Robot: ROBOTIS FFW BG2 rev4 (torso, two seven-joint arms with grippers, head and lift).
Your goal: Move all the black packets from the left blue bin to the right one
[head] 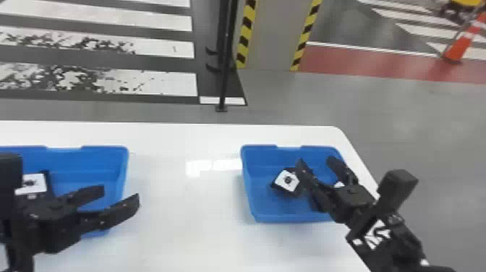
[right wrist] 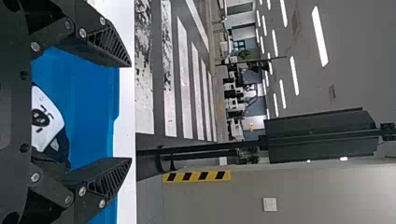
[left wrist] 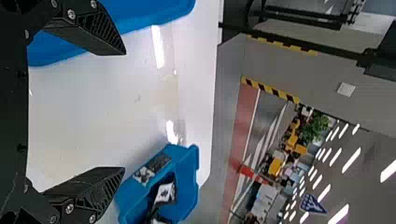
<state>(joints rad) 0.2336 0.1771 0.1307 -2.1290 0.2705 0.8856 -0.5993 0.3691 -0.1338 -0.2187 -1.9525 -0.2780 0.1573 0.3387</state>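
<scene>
My left gripper [head: 121, 197] stands open over the near right part of the left blue bin [head: 105, 159], nothing between its fingers. In that bin a black packet [head: 34, 183] with a white label lies left of the gripper, partly behind the arm. My right gripper [head: 318, 164] is open above the right blue bin [head: 264, 213], where a white-labelled black packet [head: 287, 181] lies beside its left finger. In the left wrist view the left gripper [left wrist: 125, 109] has its fingers wide apart. The right wrist view has the right gripper [right wrist: 131, 112] open, with a packet [right wrist: 46, 121] below it.
Both bins stand on a white table [head: 180, 202], with bare tabletop between them. The table's right edge runs just beyond the right bin. Behind the table stand a thin black pole [head: 225, 65] and a pillar [head: 273, 36] with yellow-black striped edges.
</scene>
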